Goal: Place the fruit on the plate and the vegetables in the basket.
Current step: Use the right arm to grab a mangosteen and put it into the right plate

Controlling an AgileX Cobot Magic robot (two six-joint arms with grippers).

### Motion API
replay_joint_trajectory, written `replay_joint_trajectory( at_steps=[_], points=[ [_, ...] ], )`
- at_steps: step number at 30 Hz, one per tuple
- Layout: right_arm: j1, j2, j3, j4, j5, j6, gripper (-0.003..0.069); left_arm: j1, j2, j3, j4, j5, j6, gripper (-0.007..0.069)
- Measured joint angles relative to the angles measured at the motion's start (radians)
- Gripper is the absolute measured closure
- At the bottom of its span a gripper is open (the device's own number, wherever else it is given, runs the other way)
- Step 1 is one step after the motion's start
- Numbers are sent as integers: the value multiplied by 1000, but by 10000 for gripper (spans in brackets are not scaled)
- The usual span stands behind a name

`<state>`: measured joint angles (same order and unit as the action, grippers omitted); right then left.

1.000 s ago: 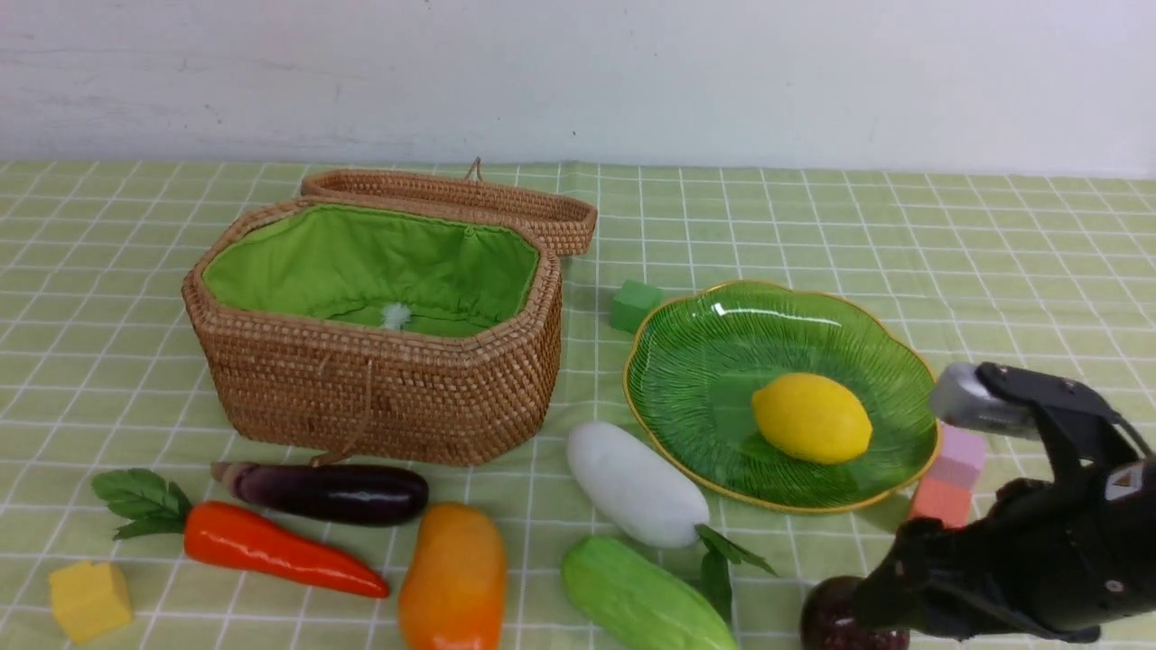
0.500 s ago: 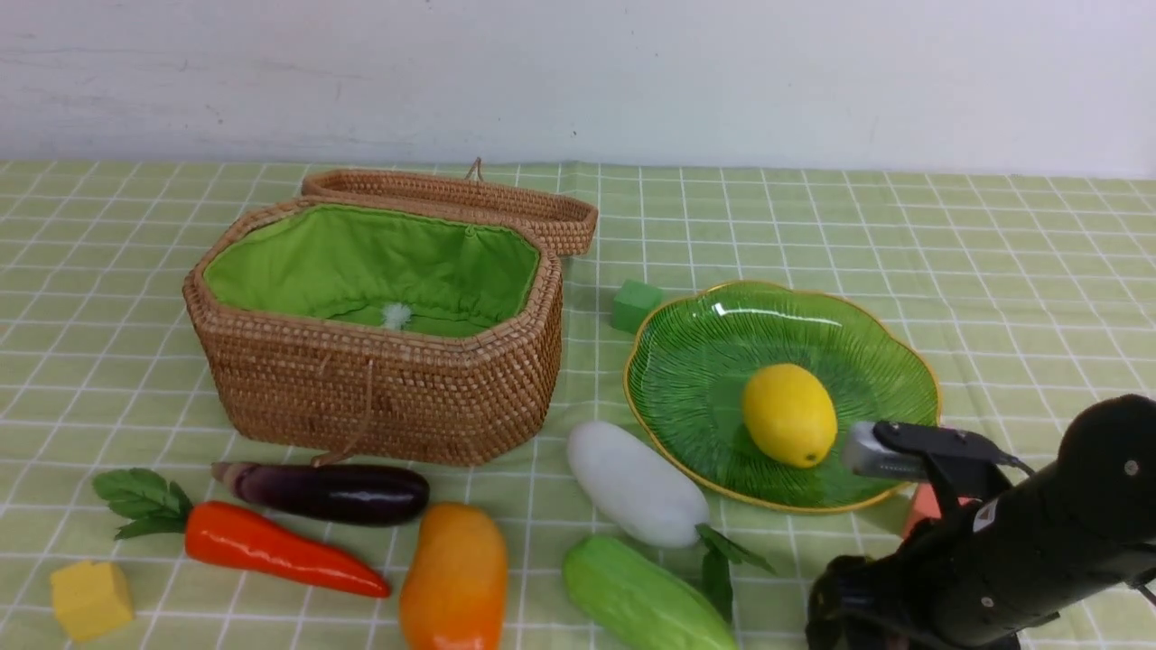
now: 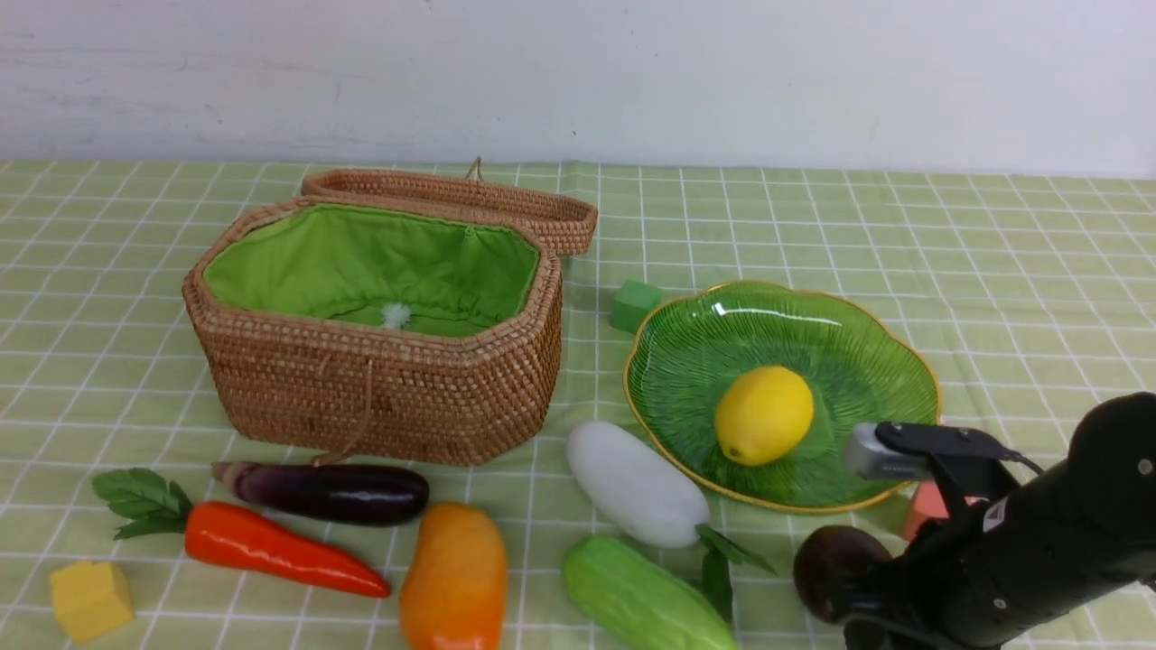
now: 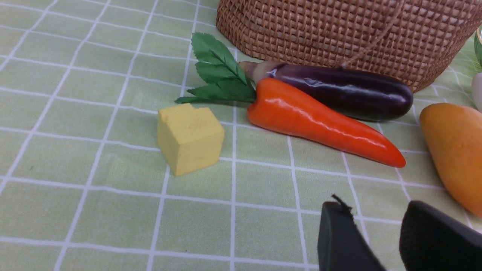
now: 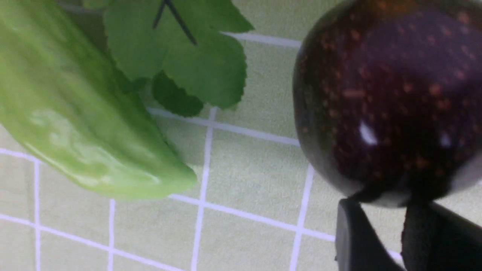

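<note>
The lemon (image 3: pixel 763 413) lies on the green plate (image 3: pixel 686 361). My right gripper (image 5: pixel 380 207) is low by the plate's near edge, its fingers close together. Their tips touch the near side of the dark purple fruit (image 3: pixel 831 560) (image 5: pixel 384 98), which sits just beyond them; a pinch is unclear. The mango (image 3: pixel 453 578), carrot (image 3: pixel 271 548), eggplant (image 3: pixel 330 492), radish (image 3: pixel 637 485) and cucumber (image 3: pixel 641 596) lie on the cloth before the open basket (image 3: pixel 375 397). My left gripper (image 4: pixel 374 207) hovers open and empty near the carrot (image 4: pixel 320 120) and mango (image 4: pixel 455 150).
A yellow cube (image 3: pixel 88 598) sits at the near left and a green cube (image 3: pixel 635 304) between basket and plate. An orange block (image 3: pixel 926 510) shows behind the right arm. The basket's lid (image 3: pixel 452 203) lies back behind it. A white wall ends the table.
The right arm dropped and swung left over the purple fruit and its jaws narrowed. The fruit now shows ahead of the fingertips. The lemon rolled left on the plate.
</note>
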<state>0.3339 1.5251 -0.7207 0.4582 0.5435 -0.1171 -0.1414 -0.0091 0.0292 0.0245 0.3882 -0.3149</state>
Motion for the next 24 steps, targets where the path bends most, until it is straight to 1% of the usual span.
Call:
replay_joint_trajectory(
  at_steps=[2, 4, 5, 6, 7, 9, 10, 12, 13, 15, 17, 19, 24],
  points=[
    [0, -22, 0, -2, 8, 26, 476, 0, 0, 0, 0, 0, 0, 386],
    [0, -44, 0, -26, 35, 48, 448, 0, 0, 0, 0, 0, 0, 386],
    [0, -46, 0, -26, 37, 49, 448, 0, 0, 0, 0, 0, 0, 386],
    [0, -56, 0, -43, 50, 56, 423, 0, 0, 0, 0, 0, 0, 386],
    [0, -75, 0, -78, 67, 76, 350, 0, 0, 0, 0, 0, 0, 386],
    [0, -88, 0, -96, 76, 104, 287, 0, 0, 0, 0, 0, 0, 386],
    [0, -99, 0, -107, 76, 138, 228, 0, 0, 0, 0, 0, 0, 386],
    [0, -108, 0, -110, 65, 175, 147, 0, 0, 0, 0, 0, 0, 386],
    [0, -111, 0, -106, 49, 199, 78, 0, 0, 0, 0, 0, 0, 386],
    [0, -111, 0, -83, 16, 223, 18, 0, 0, 0, 0, 0, 0, 386],
    [0, -111, 0, -46, -8, 231, -11, 0, 0, 0, 0, 0, 0, 386],
    [0, -106, 0, -17, -26, 229, -15, 0, 0, 0, 0, 0, 0, 386],
    [0, -69, 0, -35, -72, 210, -5, 0, 0, 0, 0, 0, 0, 386]
  ],
)
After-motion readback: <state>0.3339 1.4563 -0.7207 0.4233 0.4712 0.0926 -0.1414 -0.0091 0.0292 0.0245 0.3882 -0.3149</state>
